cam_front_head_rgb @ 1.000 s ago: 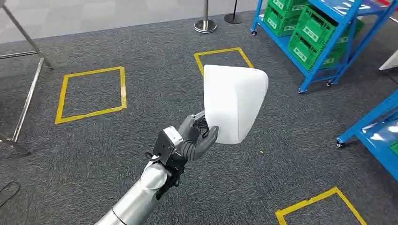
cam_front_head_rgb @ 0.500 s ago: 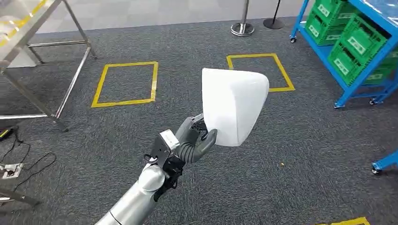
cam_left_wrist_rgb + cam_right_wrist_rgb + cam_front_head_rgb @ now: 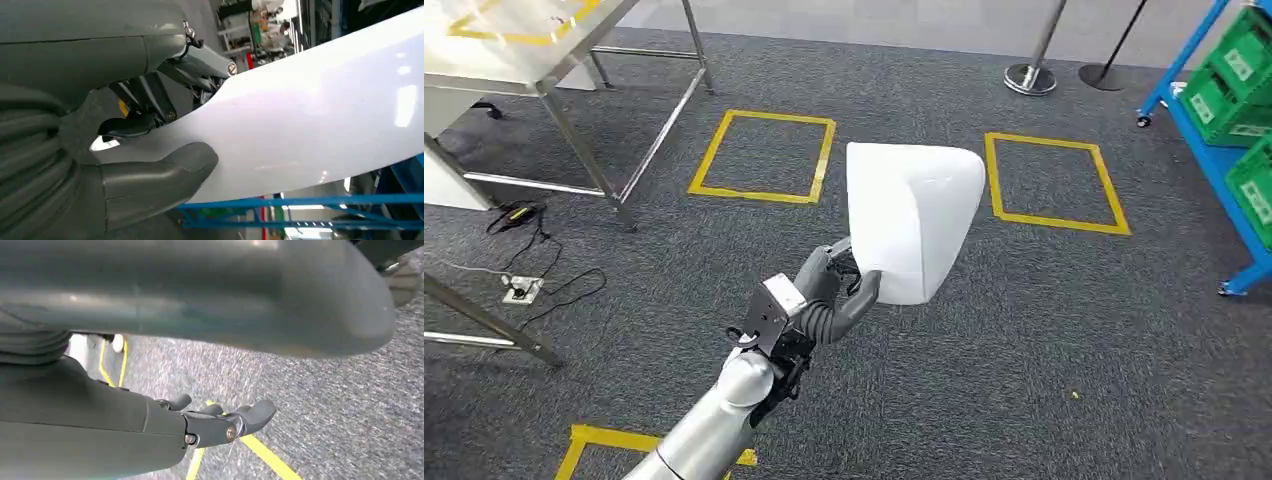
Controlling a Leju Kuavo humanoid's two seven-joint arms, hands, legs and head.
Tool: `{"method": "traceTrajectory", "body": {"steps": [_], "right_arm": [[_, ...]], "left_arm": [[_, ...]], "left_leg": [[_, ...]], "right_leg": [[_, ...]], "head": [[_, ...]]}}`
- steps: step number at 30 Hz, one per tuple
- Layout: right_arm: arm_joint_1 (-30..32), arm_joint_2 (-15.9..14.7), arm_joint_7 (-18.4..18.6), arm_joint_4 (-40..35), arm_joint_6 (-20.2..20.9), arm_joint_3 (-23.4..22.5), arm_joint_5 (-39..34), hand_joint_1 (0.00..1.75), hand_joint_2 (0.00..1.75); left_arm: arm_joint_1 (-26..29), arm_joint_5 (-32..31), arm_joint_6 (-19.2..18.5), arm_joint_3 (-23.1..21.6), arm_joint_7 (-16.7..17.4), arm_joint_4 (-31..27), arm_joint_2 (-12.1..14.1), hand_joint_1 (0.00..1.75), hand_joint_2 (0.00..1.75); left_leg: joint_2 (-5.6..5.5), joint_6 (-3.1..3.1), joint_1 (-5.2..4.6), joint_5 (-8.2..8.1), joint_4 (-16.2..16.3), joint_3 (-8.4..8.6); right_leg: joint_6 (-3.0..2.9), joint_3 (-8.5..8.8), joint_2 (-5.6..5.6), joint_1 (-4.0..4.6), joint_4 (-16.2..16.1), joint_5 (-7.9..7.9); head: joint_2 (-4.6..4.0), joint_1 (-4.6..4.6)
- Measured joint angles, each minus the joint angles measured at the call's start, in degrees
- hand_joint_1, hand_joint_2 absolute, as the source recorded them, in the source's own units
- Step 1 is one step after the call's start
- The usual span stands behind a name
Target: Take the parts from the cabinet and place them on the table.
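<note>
Left of the white part, a steel-legged tabletop stands on grey carpet; the left hand grips the part's lower edge, held above the carpet; the right hand's fingers hang loosely apart, holding nothing

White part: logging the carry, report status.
Left hand grips white part, held above carpet. Right hand holds nothing, fingers apart. Table ahead left; cables on the floor near its legs.
</note>
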Motion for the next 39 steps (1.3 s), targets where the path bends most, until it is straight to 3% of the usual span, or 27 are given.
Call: {"method": "traceTrajectory", "body": {"steps": [1, 3, 4, 5, 8, 9, 11, 12, 14, 15, 16, 18, 19, 20, 21, 24, 25, 26, 27, 29, 30, 32, 33, 34, 35, 36, 39], "right_arm": [[0.0, 0.0, 0.0, 0.0, 0.0, 0.0, 0.0, 0.0, 0.0], [-0.2, -0.1, 0.0, 0.0, 0.0, 0.0, 0.0, 0.0, 0.0], [-0.2, -0.1, 0.0, 0.0, 0.0, 0.0, 0.0, 0.0, 0.0], [-0.1, -0.1, 0.0, 0.0, 0.1, 0.0, 0.0, 0.0, 0.0], [-0.3, -0.1, 0.1, 0.0, 0.2, 0.0, 0.0, 0.0, 0.0], [-0.3, 0.0, 0.1, 0.0, 0.2, 0.0, -0.1, 0.0, 0.0], [-0.3, -0.1, 0.0, 0.0, 0.2, 0.0, -0.1, 0.0, 0.0], [-0.2, -0.1, 0.0, 0.0, 0.1, 0.0, -0.1, 0.0, 0.0], [0.0, -0.1, -0.1, 0.0, 0.2, 0.0, 0.0, 0.0, 0.0], [0.1, -0.1, -0.1, 0.0, 0.2, 0.0, 0.0, 0.0, 0.0], [0.0, -0.1, -0.1, 0.0, 0.2, 0.0, 0.0, 0.0, 0.0], [-0.1, -0.1, -0.1, 0.0, 0.2, 0.0, 0.0, 0.0, 0.0], [-0.2, -0.1, -0.1, 0.0, 0.2, 0.0, 0.0, 0.0, 0.0], [-0.2, -0.1, -0.1, 0.0, 0.2, 0.0, 0.0, 0.0, 0.0], [-0.2, -0.1, -0.1, 0.0, 0.2, 0.0, 0.0, 0.0, 0.0], [-0.3, -0.1, -0.1, 0.0, 0.1, 0.0, 0.0, 0.0, 0.0], [-0.4, -0.2, -0.2, 0.0, 0.0, 0.0, 0.0, 0.0, 0.0], [-0.5, -0.1, -0.2, 0.0, -0.1, 0.0, 0.1, 0.0, 0.0], [-0.4, -0.1, -0.2, 0.0, 0.0, 0.0, 0.2, 0.0, 0.0], [-0.1, -0.2, -0.2, 0.0, 0.0, 0.0, 0.4, 0.0, 0.0], [0.0, -0.2, -0.1, 0.0, 0.0, 0.0, 0.4, 0.0, 0.0], [0.0, -0.2, -0.1, 0.0, 0.0, 0.0, 0.4, 0.0, 0.0], [-0.2, -0.2, -0.1, 0.0, -0.1, 0.0, 0.4, 0.0, 0.0], [-0.3, -0.2, -0.1, 0.0, -0.1, 0.0, 0.4, 0.0, 0.0], [-0.3, -0.3, 0.0, 0.0, -0.2, 0.0, 0.4, 0.0, 0.0], [-0.3, -0.3, 0.0, 0.0, -0.3, 0.0, 0.4, 0.0, 0.0], [-0.4, -0.3, 0.1, 0.0, -0.4, 0.0, 0.3, 0.0, 0.0]], "left_arm": [[0.1, 0.0, 0.0, 0.0, 0.0, 0.1, 0.0, 1.75, 1.75], [0.2, -0.1, 0.1, 0.0, -0.1, 0.1, 0.0, 1.75, 1.75], [0.2, -0.1, 0.1, 0.0, -0.2, 0.1, 0.0, 1.75, 1.75], [0.1, -0.1, 0.1, 0.0, -0.2, 0.1, 0.0, 1.75, 1.75], [0.2, -0.2, 0.2, 0.0, -0.4, 0.1, -0.1, 1.75, 1.75], [0.2, -0.2, 0.2, 0.0, -0.4, 0.1, 0.0, 1.75, 1.75], [0.1, -0.3, 0.2, 0.0, -0.5, 0.0, 0.0, 1.75, 1.75], [0.1, -0.3, 0.2, 0.0, -0.5, -0.1, 0.0, 1.75, 1.75], [0.3, -0.3, 0.2, 0.0, -0.5, -0.1, 0.0, 1.75, 1.75], [0.4, -0.4, 0.2, 0.0, -0.5, -0.1, 0.2, 1.75, 1.75], [0.4, -0.4, 0.2, 0.0, -0.5, -0.1, 0.2, 1.75, 1.75], [0.4, -0.4, 0.2, 0.0, -0.5, -0.1, 0.2, 1.75, 1.75], [0.4, -0.4, 0.2, 0.0, -0.5, -0.2, 0.2, 1.75, 1.75], [0.3, -0.4, 0.2, 0.0, -0.5, -0.3, 0.2, 1.75, 1.75], [0.3, -0.4, 0.2, 0.0, -0.5, -0.4, 0.1, 1.75, 1.75], [0.3, -0.4, 0.3, 0.0, -0.5, -0.4, 0.2, 1.75, 1.75], [0.3, -0.5, 0.4, 0.0, -0.5, -0.4, 0.2, 1.75, 1.75], [0.1, -0.5, 0.7, 0.0, -0.5, -0.4, 0.2, 1.75, 1.75], [0.1, -0.5, 0.9, 0.0, -0.5, -0.4, 0.0, 1.75, 1.75], [0.2, -0.5, 1.2, 0.0, -0.5, -0.4, 0.0, 1.75, 1.75], [0.2, -0.5, 1.2, 0.0, -0.5, -0.3, 0.0, 1.75, 1.75], [0.2, -0.5, 1.2, 0.0, -0.5, -0.2, 0.0, 1.75, 1.75], [0.2, -0.5, 1.2, 0.0, -0.5, -0.2, 0.0, 1.75, 1.75], [0.2, -0.6, 1.3, 0.0, -0.6, -0.2, 0.0, 1.75, 1.75], [0.2, -0.7, 1.3, 0.0, -0.7, -0.2, 0.0, 1.75, 1.75], [0.1, -0.7, 1.3, 0.0, -0.7, -0.1, -0.1, 1.75, 1.75], [0.1, -0.8, 1.4, 0.0, -0.7, 0.0, -0.2, 1.75, 1.75]], "left_leg": [[-0.86, -0.03, 0.03, -0.01, 0.1, 0.02], [-2.63, -0.32, 0.2, -0.12, 0.4, 0.09], [-3.22, -0.63, 0.29, -0.16, 0.5, -0.03], [-3.92, -1.2, -0.02, -0.19, 0.8, -0.41], [-5.59, -2.44, 0.5, 0.54, 0.0, -0.67], [-6.39, -2.97, 0.32, 0.7, -0.1, -1.23], [0.12, -3.03, -0.05, -2.19, 3.8, -2.9], [1.84, -3.24, -0.02, -4.63, 8.2, -4.97], [2.73, -3.47, 0.12, -8.1, 16.9, -8.91], [2.83, -3.56, 0.13, -8.05, 18.2, -9.47], [3.03, -3.58, 0.14, -6.68, 16.6, -8.55], [4.37, -3.41, 0.13, -2.1, 7.0, -3.1], [6.82, -3.19, 0.04, -0.56, 2.1, -0.27], [9.25, -2.55, -0.56, -1.35, 0.6, 0.49], [7.91, -1.94, -0.34, -0.96, 0.6, 0.45], [5.67, -1.0, -0.39, -0.69, 0.3, 0.31], [4.97, -0.66, 0.03, -0.44, 0.2, 0.42], [4.28, -0.41, 0.15, -0.35, 0.2, 0.33], [3.5, -0.18, 0.16, -0.21, 0.2, 0.22], [1.83, -0.02, 0.08, -0.12, 0.3, -0.01], [0.87, 0.0, 0.03, -0.11, 0.3, -0.09], [-1.06, -0.07, 0.02, -0.06, 0.6, -0.09], [-1.89, -0.13, 0.04, -0.06, 0.6, -0.05], [-2.58, -0.24, 0.09, -0.04, 0.7, -0.04], [-3.05, -0.57, 0.19, 0.08, 0.7, -0.29], [-3.92, -1.06, 0.05, 0.16, 0.9, -0.65], [-5.17, -2.01, 0.54, 0.62, 0.3, -0.84]], "right_leg": [[-0.13, 0.71, 0.07, -0.03, -2.2, 1.99], [-0.31, 5.25, 1.33, -0.25, -12.7, 7.88], [-0.4, 6.85, 4.12, -0.59, -16.8, 8.58], [-0.29, 7.05, 5.68, -0.45, -17.2, 8.24], [-1.05, 7.1, 3.63, 0.0, -17.1, 8.47], [-1.73, 7.45, 2.62, -0.5, -17.8, 8.94], [-2.8, 7.68, 1.04, -0.25, -18.4, 9.25], [-2.88, 7.65, 0.17, -0.05, -18.4, 9.2], [-3.07, 7.64, -1.71, 0.15, -18.3, 9.07], [-3.07, 7.64, -2.57, 0.15, -18.3, 9.05], [-3.0, 7.67, -3.43, 0.15, -18.3, 9.0], [-2.68, 7.88, -4.99, 0.12, -18.2, 8.77], [-2.42, 8.05, -5.56, 0.22, -18.0, 8.54], [-2.0, 7.99, -5.95, 0.75, -17.6, 8.17], [-1.69, 8.13, -6.53, 0.76, -17.6, 8.1], [-0.87, 8.87, -8.72, 0.69, -17.9, 7.86], [-0.31, 8.66, -6.44, 0.24, -17.3, 7.28], [-0.15, 7.92, -3.0, 0.1, -15.5, 5.83], [-0.02, 5.86, -1.12, 0.08, -11.1, 3.4], [0.04, 1.5, -0.22, 0.16, -2.5, 0.12], [-0.05, 0.04, -0.19, 0.2, -0.1, -0.02], [-0.45, 1.18, 0.1, 0.2, -3.8, 3.77], [-0.69, 3.35, 0.68, 0.17, -8.8, 6.71], [-0.91, 5.82, 2.44, 0.05, -14.3, 9.29], [-1.09, 6.92, 5.95, -0.23, -16.6, 8.47], [-0.78, 6.84, 6.05, -0.07, -17.4, 8.73], [-1.1, 6.91, 4.62, 0.34, -17.3, 8.75]], "head": [[0.0, 0.02], [0.0, 0.04], [0.0, 0.07], [0.0, 0.09], [0.0, 0.06], [0.0, 0.02], [0.0, -0.57], [0.0, -0.61], [0.0, -0.61], [0.0, -0.63], [0.0, -0.63], [0.0, -0.63], [0.0, -0.65], [0.0, -0.66], [0.0, -0.35], [0.0, -0.37], [0.0, -0.33], [0.0, -0.26], [0.0, 0.02], [0.0, 0.15], [0.0, 0.17], [0.0, 0.2], [0.0, 0.22], [0.0, 0.28], [0.0, 0.28], [0.0, 0.31], [0.0, 0.35]]}}
